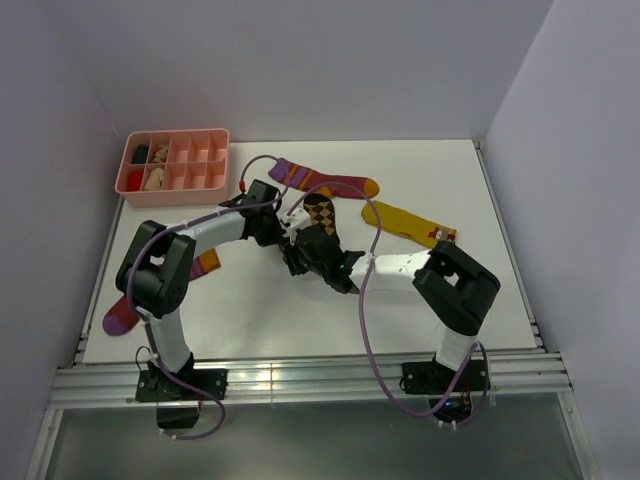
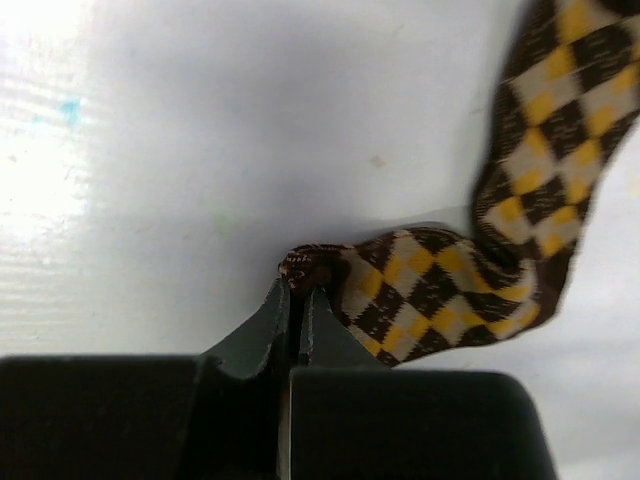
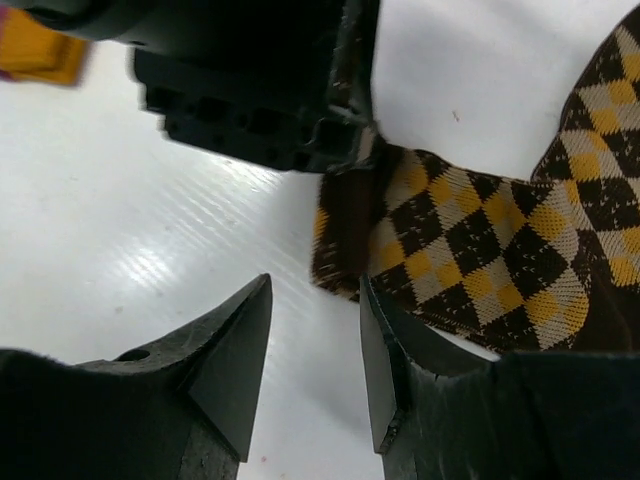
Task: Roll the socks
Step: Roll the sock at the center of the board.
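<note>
While the left claw (image 2: 298, 290) pinches one end of the checked sock (image 2: 440, 290) between closed jaws, the right claw (image 3: 315, 345) hangs just beside that end. Its jaws are parted narrowly, with nothing between them. The sock lies mid-table, its far end close by the maroon sock (image 1: 325, 183), with the yellow sock (image 1: 405, 222) off to its right. The other maroon sock (image 1: 124, 312) sits well apart at the near left, partly under the left arm (image 1: 200, 235).

From above, the checked sock's long axis runs roughly far to near. The far part lies flat on the table (image 1: 250, 310) and the near end curls over at the pinch. Cuff or toe in that pinch? I can't tell.

To roll it well, I reckon the pinched edge should turn over onto the body, square to the length. The right claw should pin the fabric alongside so the sock doesn't drag. The risk is that this thin bite slips off, or that the roll goes crooked.
</note>
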{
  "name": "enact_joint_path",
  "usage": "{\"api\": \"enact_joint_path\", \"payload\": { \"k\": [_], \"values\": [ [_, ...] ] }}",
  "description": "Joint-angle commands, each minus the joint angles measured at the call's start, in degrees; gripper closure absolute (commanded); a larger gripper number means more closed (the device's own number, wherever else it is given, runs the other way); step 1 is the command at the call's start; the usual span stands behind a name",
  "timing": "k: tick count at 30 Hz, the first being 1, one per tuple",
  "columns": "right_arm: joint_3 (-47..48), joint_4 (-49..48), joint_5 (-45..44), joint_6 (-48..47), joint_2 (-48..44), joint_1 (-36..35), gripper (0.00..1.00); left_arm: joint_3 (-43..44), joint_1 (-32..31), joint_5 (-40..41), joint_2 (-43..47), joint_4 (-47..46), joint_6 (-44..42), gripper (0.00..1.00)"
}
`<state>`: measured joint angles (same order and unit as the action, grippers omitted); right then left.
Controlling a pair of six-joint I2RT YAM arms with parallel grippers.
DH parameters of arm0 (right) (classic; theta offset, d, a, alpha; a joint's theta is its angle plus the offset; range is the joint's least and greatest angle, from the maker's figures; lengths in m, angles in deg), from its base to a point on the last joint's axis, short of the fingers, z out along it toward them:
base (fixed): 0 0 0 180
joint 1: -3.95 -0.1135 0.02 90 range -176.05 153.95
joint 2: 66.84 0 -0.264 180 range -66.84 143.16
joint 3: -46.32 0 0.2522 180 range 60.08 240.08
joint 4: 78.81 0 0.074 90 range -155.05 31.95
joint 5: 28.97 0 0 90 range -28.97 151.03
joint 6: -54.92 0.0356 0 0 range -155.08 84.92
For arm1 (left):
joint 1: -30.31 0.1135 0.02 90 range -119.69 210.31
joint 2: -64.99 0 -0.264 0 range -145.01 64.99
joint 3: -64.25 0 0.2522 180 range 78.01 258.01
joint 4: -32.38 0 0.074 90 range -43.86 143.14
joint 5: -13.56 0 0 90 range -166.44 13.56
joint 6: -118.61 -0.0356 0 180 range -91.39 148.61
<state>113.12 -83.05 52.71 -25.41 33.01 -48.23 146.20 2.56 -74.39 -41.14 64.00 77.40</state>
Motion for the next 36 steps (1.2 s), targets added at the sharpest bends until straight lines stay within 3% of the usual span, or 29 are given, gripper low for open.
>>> {"api": "enact_joint_path", "payload": {
  "k": [1,23,31,33,36],
  "values": [
    [1.1,-5.0,-6.0,-1.7,3.0,-1.0,0.53,1.9,-0.6,1.6,-1.2,4.9,-1.8,1.00],
    [5.3,-6.5,-5.7,-2.2,9.7,-2.4,0.55,0.8,-0.6,0.9,-1.3,5.2,-2.0,1.00],
    [5.7,-5.9,-5.4,-1.3,12.7,-2.3,0.72,0.8,-0.6,1.1,-1.3,5.6,-1.6,1.00],
    [5.1,-5.9,-5.0,-0.4,12.7,-2.3,0.79,0.7,-0.6,0.9,-1.3,5.2,-1.2,1.00],
    [3.6,-5.5,-3.1,2.2,12.3,-2.0,0.98,-0.5,-0.6,0.2,-0.6,4.1,-0.1,1.00]
  ]
}}
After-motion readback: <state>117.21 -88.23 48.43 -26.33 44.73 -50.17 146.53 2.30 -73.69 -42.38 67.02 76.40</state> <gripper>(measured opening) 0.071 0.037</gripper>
